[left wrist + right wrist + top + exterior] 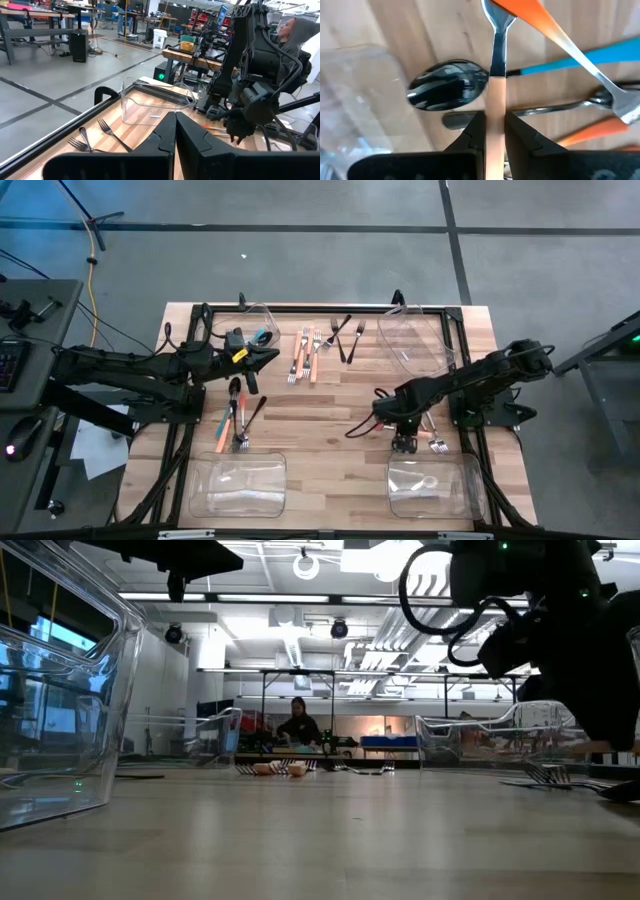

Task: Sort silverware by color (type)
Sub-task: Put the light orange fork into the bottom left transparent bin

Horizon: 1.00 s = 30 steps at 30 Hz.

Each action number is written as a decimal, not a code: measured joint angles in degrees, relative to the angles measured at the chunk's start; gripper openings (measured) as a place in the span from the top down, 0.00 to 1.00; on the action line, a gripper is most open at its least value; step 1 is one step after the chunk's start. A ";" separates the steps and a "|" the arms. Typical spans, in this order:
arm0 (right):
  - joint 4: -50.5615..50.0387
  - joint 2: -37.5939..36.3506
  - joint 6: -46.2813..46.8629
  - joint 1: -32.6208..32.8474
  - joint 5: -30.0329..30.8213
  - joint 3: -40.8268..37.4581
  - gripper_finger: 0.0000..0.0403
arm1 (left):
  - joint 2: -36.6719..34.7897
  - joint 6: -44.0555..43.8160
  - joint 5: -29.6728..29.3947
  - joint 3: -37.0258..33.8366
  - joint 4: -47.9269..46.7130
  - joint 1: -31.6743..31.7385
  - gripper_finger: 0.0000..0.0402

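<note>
Sorting looks barely begun: forks (305,355) and spoons (240,410) lie grouped on the surface (330,420). The right gripper (495,131) has its jaws clamped on a peach-handled piece (495,107); the left gripper (175,131) hovers with jaws shut, empty.

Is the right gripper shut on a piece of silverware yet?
Yes. The right gripper is shut on a peach-handled utensil; the right wrist view shows its handle pinched between both fingers.

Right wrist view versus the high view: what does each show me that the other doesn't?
Only the right wrist view shows the right gripper shut on a pale peach-handled utensil, beside a dark glossy spoon bowl and a blue handle. Only the high view shows the shut left gripper, the orange-handled forks and the far clear plastic bin. Both show the wooden table and the near clear bin.
</note>
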 joint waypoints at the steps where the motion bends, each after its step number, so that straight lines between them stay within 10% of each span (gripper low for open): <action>1: 0.07 -0.02 -0.44 0.00 -0.88 0.17 0.93 | 0.00 0.00 0.00 0.00 0.00 0.00 1.00; 18: 0.51 -0.07 -9.02 -0.11 -7.26 1.30 0.93 | 0.00 1.53 0.02 0.00 -0.17 0.00 1.00; 30: 2.71 -0.15 -17.52 -3.67 -4.17 15.67 0.93 | -1.16 1.50 5.07 0.00 0.97 0.00 1.00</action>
